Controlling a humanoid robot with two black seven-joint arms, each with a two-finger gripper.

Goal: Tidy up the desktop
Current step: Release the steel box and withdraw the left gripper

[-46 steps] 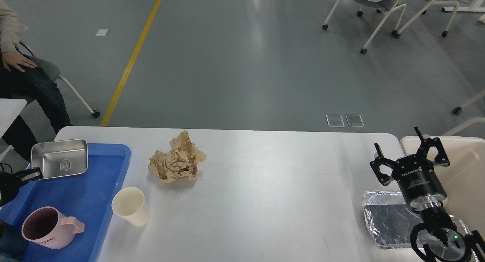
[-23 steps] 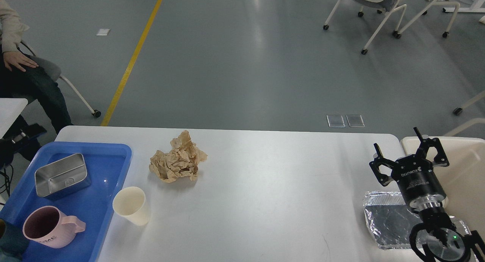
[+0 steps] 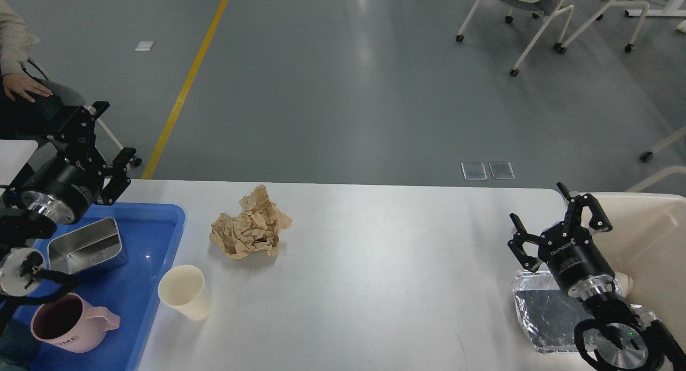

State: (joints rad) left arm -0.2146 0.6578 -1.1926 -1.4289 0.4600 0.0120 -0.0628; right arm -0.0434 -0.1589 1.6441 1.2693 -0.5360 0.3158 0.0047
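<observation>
The white-grey desktop (image 3: 375,264) fills the lower half of the head view. A crumpled brown paper ball (image 3: 250,229) lies on it left of centre, and a cream paper cup (image 3: 183,291) stands upright in front of it. A foil tray (image 3: 552,312) lies at the right front. My left gripper (image 3: 102,140) is open and empty, raised above the table's far left corner. My right gripper (image 3: 554,218) is open and empty, above the right edge just beyond the foil tray.
A blue plastic tray (image 3: 144,285) at the left holds a steel box (image 3: 86,245) and a pink mug (image 3: 67,323). A cream bin (image 3: 651,242) stands at the right edge. A seated person (image 3: 21,87) is at the far left; chairs (image 3: 536,17) stand far back.
My left gripper has let go of the steel box, which now rests in the blue tray, and has risen into view above the table's far left corner. My right gripper has shifted slightly left.
</observation>
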